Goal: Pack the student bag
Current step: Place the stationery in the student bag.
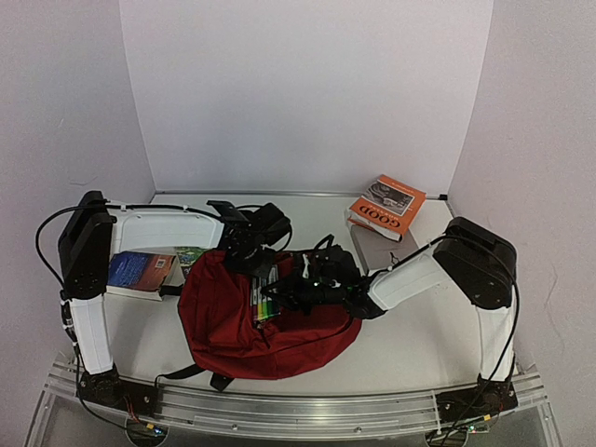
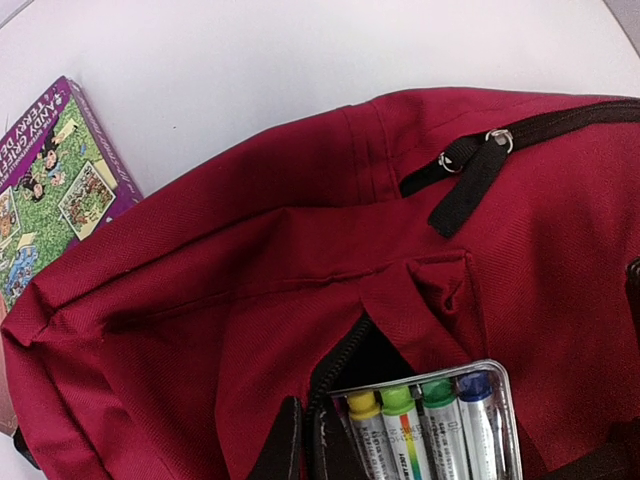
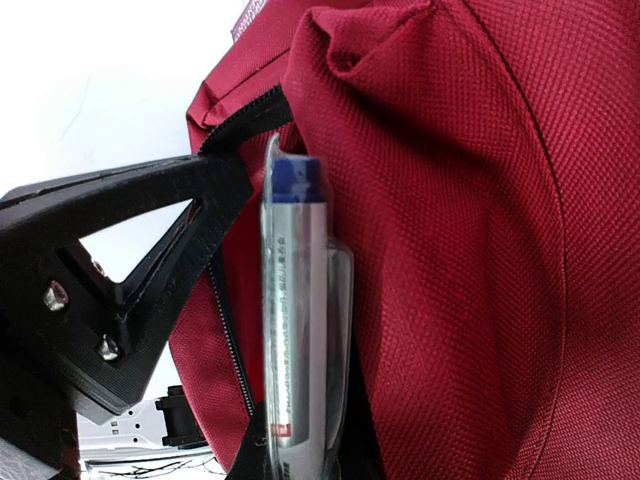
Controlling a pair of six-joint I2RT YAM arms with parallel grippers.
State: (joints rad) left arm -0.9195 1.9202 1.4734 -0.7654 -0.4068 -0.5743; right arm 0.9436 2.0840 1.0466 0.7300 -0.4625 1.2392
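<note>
White tabletop [image 1: 410, 358], student bag [image 1: 233, 331] near front edge, orange book [image 1: 386, 207] rear-right

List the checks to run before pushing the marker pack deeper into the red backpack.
1. Marker pack in the student bag opening: ok, partly in, caps showing.
2. Zipper open beside the pack: ok.
3. Left gripper shut at the opening's edge: ok; what it pinches, cannot tell.
4. Right gripper holding the pack: cannot tell; one finger touches it, the other is hidden.
5. Books packed: not ok; the orange book and the blue book lie on the table.
</note>
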